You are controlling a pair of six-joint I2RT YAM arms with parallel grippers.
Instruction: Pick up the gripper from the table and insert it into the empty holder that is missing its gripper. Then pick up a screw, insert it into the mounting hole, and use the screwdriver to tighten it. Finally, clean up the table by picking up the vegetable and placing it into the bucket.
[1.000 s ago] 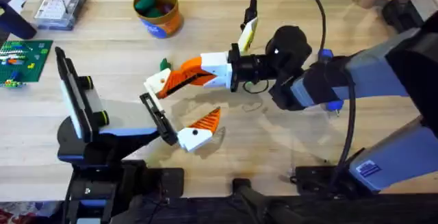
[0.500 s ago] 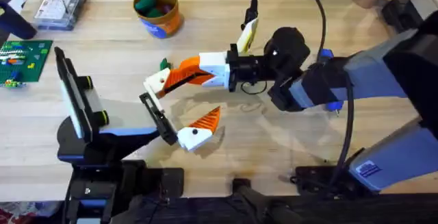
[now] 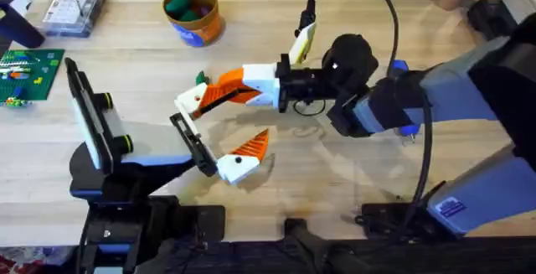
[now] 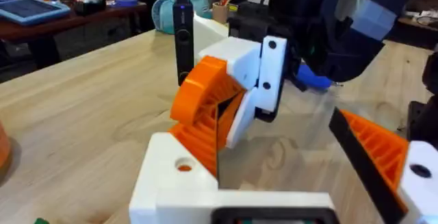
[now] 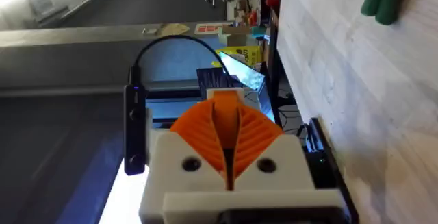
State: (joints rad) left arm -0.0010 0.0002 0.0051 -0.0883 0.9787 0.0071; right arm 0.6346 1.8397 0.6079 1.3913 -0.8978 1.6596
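My right gripper reaches in from the right and is shut on the gripper, an orange wedge on a cream-white base. It holds the piece seated in one end of the holder, the black bracket across my left arm's tip. The left wrist view shows the base close up, with a hole in its top. My left gripper stands open, its one mounted orange finger at the bracket's other end. A green vegetable peeks out behind the right gripper. The bucket stands at the back. No screw is visible.
A slim tool on a cable stands behind the right wrist. At the far left are a clear parts box and a green board. The right arm spans the table's right half. The bucket holds green and reddish items.
The right gripper has barely moved with the held piece. The left arm has not moved.
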